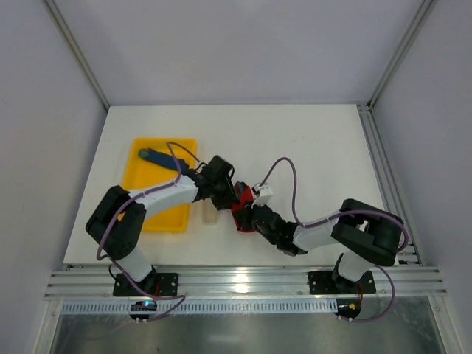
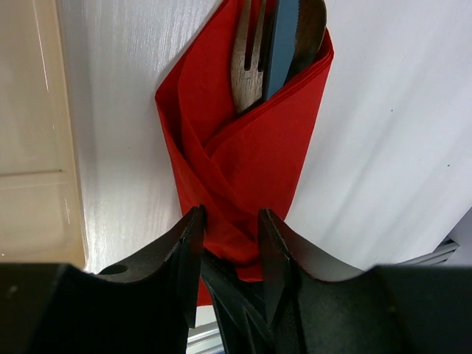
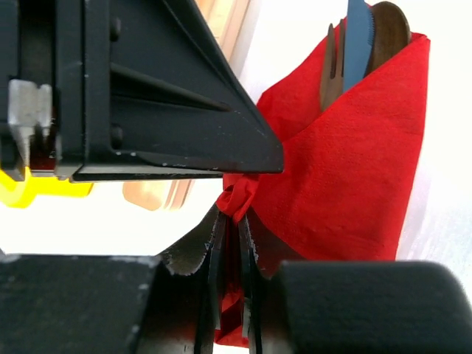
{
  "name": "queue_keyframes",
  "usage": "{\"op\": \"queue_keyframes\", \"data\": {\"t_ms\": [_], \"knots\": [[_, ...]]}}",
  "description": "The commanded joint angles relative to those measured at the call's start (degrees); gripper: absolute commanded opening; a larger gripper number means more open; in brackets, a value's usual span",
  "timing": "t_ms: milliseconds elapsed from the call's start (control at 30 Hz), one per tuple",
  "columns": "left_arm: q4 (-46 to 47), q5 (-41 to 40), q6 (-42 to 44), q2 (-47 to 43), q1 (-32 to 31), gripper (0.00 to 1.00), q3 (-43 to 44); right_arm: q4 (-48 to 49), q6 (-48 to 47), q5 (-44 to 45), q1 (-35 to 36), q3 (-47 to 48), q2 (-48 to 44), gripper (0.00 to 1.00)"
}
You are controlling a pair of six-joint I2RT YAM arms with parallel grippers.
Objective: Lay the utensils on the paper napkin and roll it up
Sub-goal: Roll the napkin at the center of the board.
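Paper napkin [image 2: 251, 162], its tail pinched in our right gripper [image 3: 232, 221] with left gripper [image 2: 230, 221] spread astride, may unroll if released.

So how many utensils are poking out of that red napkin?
3, side by side at the open end of the red napkin: a wooden fork, then a blue knife, then a dark spoon. More could be hidden inside the folds.
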Motion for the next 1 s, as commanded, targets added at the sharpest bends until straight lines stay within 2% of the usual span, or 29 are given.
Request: {"op": "queue_keyframes", "data": {"t_ms": [0,300,467,733,967], "knots": [[-1.04,-0.06,0.57,0.92,-0.05,0.38,2.52,1.52,-1.96,-0.13,0.40,1.77,-0.75,0.20],[-2.09,-1.99,1.19,1.28,-0.05,0.35,2.43,-3.75,-4.68,-1.01,0.40,0.54,-7.16,0.33],[-2.18,-2.08,1.27,1.63,-0.05,0.34,2.43,-6.13,-5.21,-1.98,0.49,0.10,-8.84,0.35],[-2.88,-2.87,1.63,1.28,-0.05,0.31,2.87,-8.41,-5.65,-1.72,0.40,-2.62,-14.02,0.34],[-2.88,-2.78,1.80,1.37,-0.05,0.26,3.31,-12.10,-6.53,-0.22,-0.82,-2.63,-16.84,0.23]]}}
